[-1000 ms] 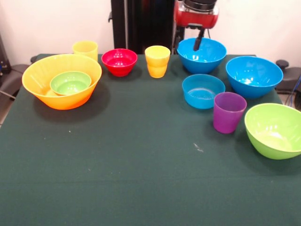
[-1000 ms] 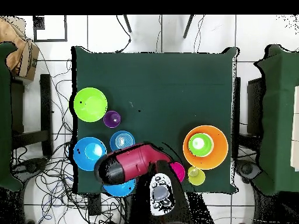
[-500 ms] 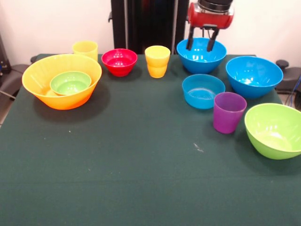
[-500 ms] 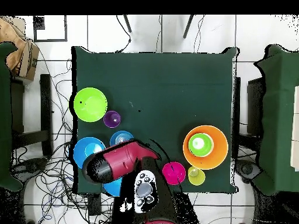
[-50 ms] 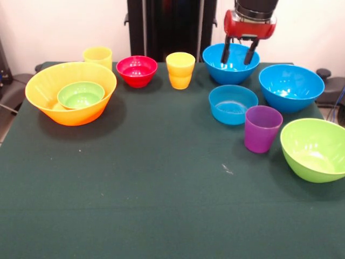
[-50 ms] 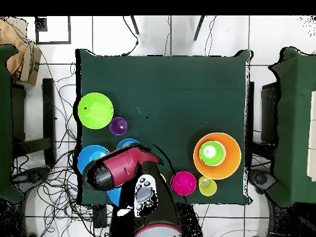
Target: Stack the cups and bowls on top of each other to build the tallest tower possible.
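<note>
The gripper (image 5: 239,52) hangs with fingers spread over a far blue bowl (image 5: 230,63), apparently poised to take its rim. Near it sit a shallow blue bowl (image 5: 233,104) and purple cup (image 5: 262,128). Far left, the orange-yellow bowl (image 5: 70,93) already holds a small green bowl (image 5: 81,94), starting the tower.

- The lime green bowl (image 5: 315,148) runs off the front view's right edge.
- The arm (image 6: 120,170) covers most of the far blue bowl (image 6: 115,196) in the overhead view, along with parts of the shallow blue bowl (image 6: 126,144) and the other large blue bowl (image 6: 90,158).
- One yellow cup (image 5: 180,69), plain from the front, cannot be made out overhead beside the arm.
- The other yellow cup (image 5: 98,55) stands partly behind the orange-yellow bowl (image 5: 70,96).
</note>
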Robot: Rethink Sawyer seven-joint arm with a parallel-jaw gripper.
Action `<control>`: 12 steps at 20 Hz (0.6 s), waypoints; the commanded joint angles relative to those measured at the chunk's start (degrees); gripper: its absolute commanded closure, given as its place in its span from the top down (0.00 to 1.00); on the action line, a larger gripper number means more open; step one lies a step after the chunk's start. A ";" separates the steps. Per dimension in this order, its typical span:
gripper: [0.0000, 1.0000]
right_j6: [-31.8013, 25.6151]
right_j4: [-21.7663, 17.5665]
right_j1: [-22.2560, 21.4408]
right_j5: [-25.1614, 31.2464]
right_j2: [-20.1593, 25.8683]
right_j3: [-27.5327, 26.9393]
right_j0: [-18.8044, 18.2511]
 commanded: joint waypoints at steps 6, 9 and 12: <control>1.00 0.65 -10.37 12.51 -10.44 -4.03 -3.61 -3.25; 1.00 0.27 -11.64 12.83 -11.36 -4.46 -3.40 -3.91; 1.00 0.31 -12.11 12.89 -12.04 -4.33 -3.10 -4.37</control>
